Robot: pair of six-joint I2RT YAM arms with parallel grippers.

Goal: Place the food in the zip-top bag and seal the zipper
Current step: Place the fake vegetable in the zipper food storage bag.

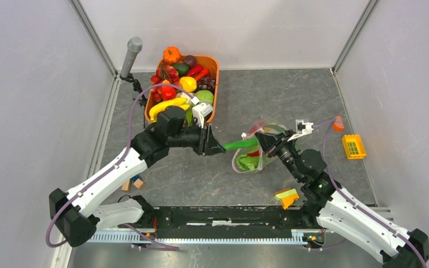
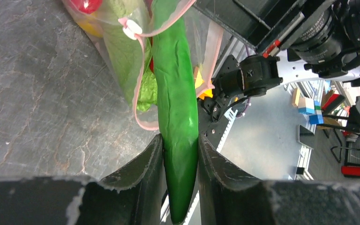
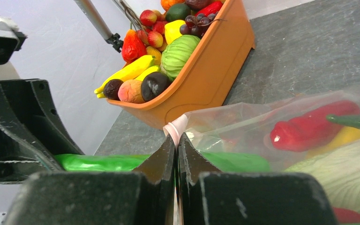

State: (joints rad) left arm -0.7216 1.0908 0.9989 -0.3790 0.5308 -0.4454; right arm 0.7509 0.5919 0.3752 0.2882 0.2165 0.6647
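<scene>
My left gripper is shut on the slim green vegetable, whose far end reaches into the open mouth of the zip-top bag. The bag holds the leafy cabbage, the red chili and something yellow. My right gripper is shut on the bag's pink zipper strip and holds the mouth up. The green vegetable also shows in the right wrist view.
An orange tub full of toy produce stands behind the bag. A yellow crate and an orange cap lie at right, a yellow-orange wedge near the right arm, small blocks by the left arm.
</scene>
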